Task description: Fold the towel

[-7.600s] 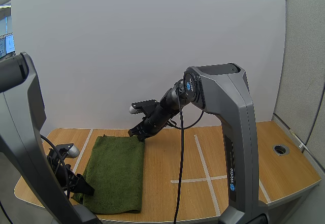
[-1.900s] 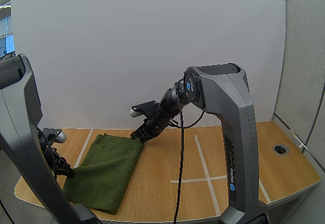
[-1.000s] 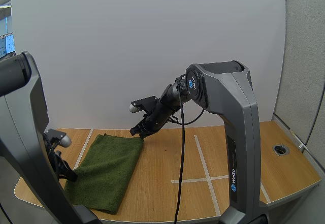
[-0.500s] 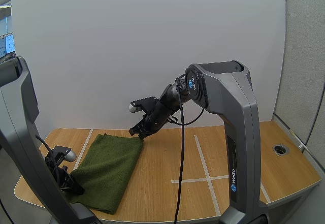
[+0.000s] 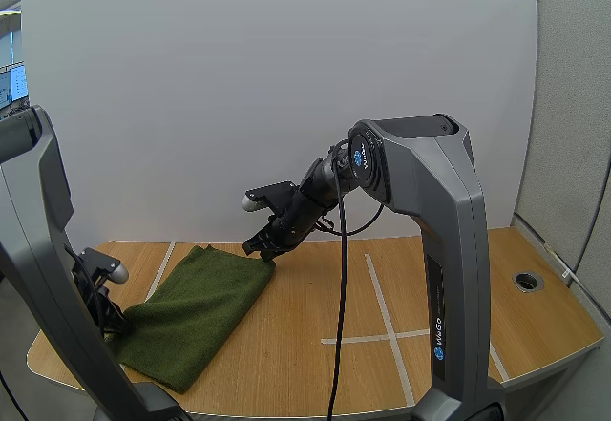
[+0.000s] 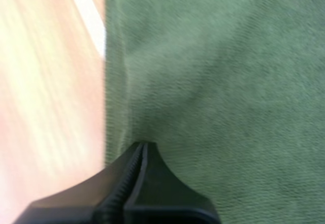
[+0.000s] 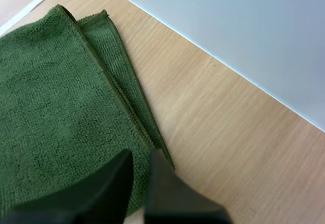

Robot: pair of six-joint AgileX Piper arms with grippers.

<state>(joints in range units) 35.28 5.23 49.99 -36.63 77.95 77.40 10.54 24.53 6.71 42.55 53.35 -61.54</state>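
The green towel (image 5: 196,311) lies on the left side of the worktop (image 5: 449,287). It sits crooked, with one corner pointing at the back wall and one at the front edge. In the right wrist view the towel (image 7: 51,107) seems to have two layers along its far edge, so I think it is folded once already. The right pincer (image 5: 260,247) is at the far corner. Up close, the right pincer (image 7: 141,158) has its two fingers almost together, with the towel's edge between the tips, so it looks like it pinches that corner. The left pincer (image 5: 113,324) is at the near left corner, close to the front of the worktop. In its own view the left pincer (image 6: 143,145) is pressed together, and the towel (image 6: 228,82) wrinkles right at the tip, so I think it pinches the cloth there, next to bare worktop (image 6: 45,82). A few things could go wrong from here. Each pincer only has a thin bit of cloth, so a quick pull could make a corner slip out. If one arm pulls harder than the other, it could tug the towel away from the other arm. The towel is crooked, so the next fold could come out uneven. Its near corner is close to the front edge, so it could slide off.
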